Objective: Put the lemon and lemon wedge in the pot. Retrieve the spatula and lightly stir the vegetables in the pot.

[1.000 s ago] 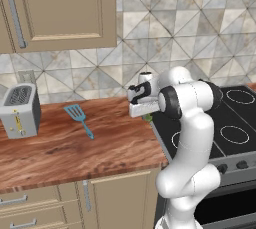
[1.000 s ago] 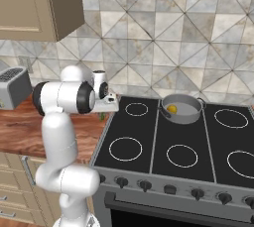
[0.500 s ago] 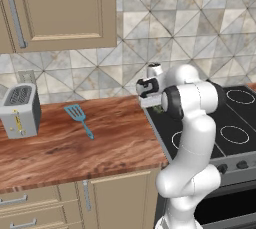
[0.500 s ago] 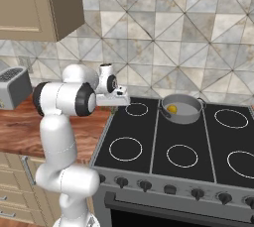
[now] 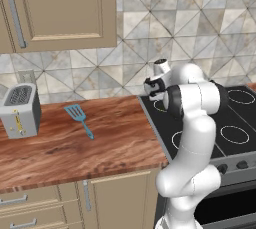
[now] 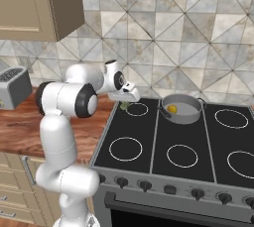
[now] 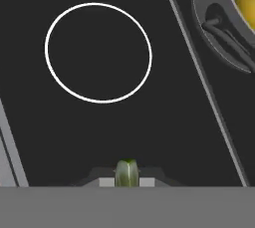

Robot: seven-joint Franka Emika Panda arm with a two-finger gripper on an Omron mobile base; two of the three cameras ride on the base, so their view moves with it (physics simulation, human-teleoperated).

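Wedge in transit, lemon already potted.
We see the gripper (image 7: 127, 182) pinched tight on the lemon wedge (image 7: 127, 172); lemon (image 6: 172, 108) sits in the pot (image 6: 186, 117), right of centre; spatula (image 5: 79, 118) untouched at left, stirring pending.

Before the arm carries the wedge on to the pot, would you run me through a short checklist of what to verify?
1. Lemon wedge held between the shut fingertips of the gripper: ok.
2. Lemon already lying in the pot: ok.
3. Gripper above the pot: not ok, it hangs over the back left burner ring, with the pot off to one side.
4. Room in the pot beside the lemon for the wedge: ok.
5. Spatula lying free on the wooden counter for the stirring step: ok.
6. Firmness of the grip on the thin wedge: cannot tell.
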